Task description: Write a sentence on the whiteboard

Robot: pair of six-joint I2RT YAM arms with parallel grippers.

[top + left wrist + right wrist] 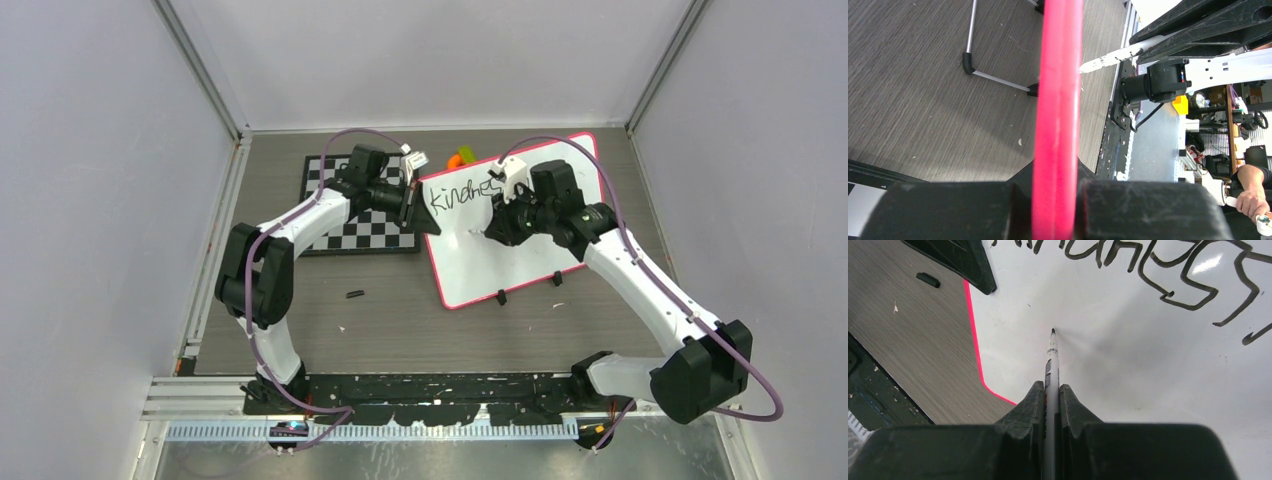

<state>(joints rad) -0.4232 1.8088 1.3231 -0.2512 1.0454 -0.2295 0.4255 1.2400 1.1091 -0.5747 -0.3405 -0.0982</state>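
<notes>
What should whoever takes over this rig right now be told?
The left gripper is shut on the pink frame at the left edge of the whiteboard.
The right gripper is shut on the marker, tip at the board surface below the writing.
The whiteboard sits skewed on the table, right of the checkerboard.
Done: one line reading "kindnes", its end hidden by the right arm.
Left: the rest of the sentence.

Whiteboard (520,250) on table (400,320). Checkerboard (340,228) just beside its left edge, left gripper (428,222) on that edge. Sentence (462,194) on its far-left part. Right gripper (490,233) with marker (1051,365) over its middle. Clips (501,297) on its near edge.
</notes>
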